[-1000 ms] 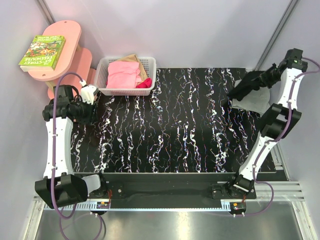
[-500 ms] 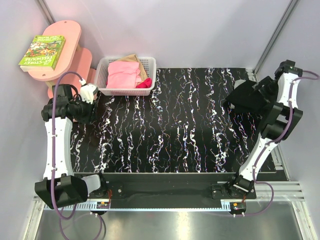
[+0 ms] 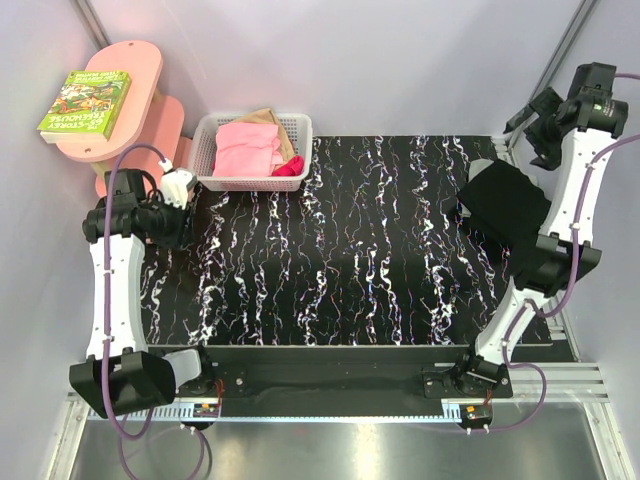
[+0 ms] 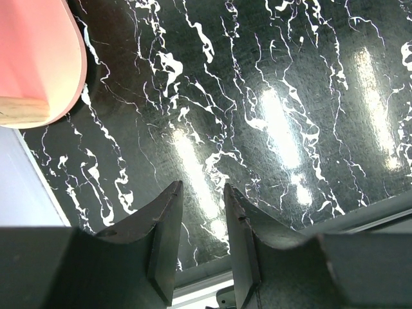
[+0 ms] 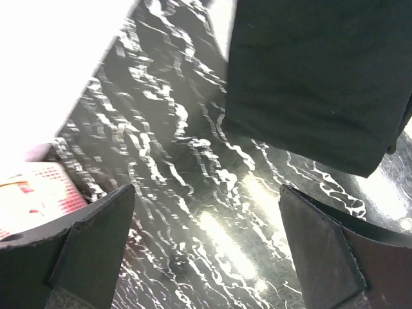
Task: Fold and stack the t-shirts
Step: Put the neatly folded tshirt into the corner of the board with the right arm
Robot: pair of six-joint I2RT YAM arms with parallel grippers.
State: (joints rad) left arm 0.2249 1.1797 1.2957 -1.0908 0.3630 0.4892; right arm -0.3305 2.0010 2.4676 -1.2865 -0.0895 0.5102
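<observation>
A folded black t-shirt [image 3: 505, 205] lies flat at the table's right side, and the right wrist view has it at the top right [image 5: 315, 77]; no print shows. A sliver of the light grey t-shirt [image 3: 481, 166] peeks out at its far left corner. My right gripper [image 3: 530, 125] hangs above the table's far right corner, clear of the cloth. Its jaws [image 5: 206, 190] are wide open with only tabletop between them. My left gripper [image 3: 188, 225] hovers over the table's left edge; its fingers [image 4: 201, 187] stand a narrow gap apart with nothing in it.
A white basket [image 3: 255, 150] of pink and tan clothes stands at the back left, blurred in the right wrist view [image 5: 29, 193]. A pink stool [image 3: 120, 110] [image 4: 38, 58] with a green book [image 3: 85, 102] is beyond the left edge, close to the left gripper.
My right gripper let go of the black t-shirt, opened wide and rose back to the far right. The shirt now lies flat, covering most of the grey one. The left arm stayed still.
</observation>
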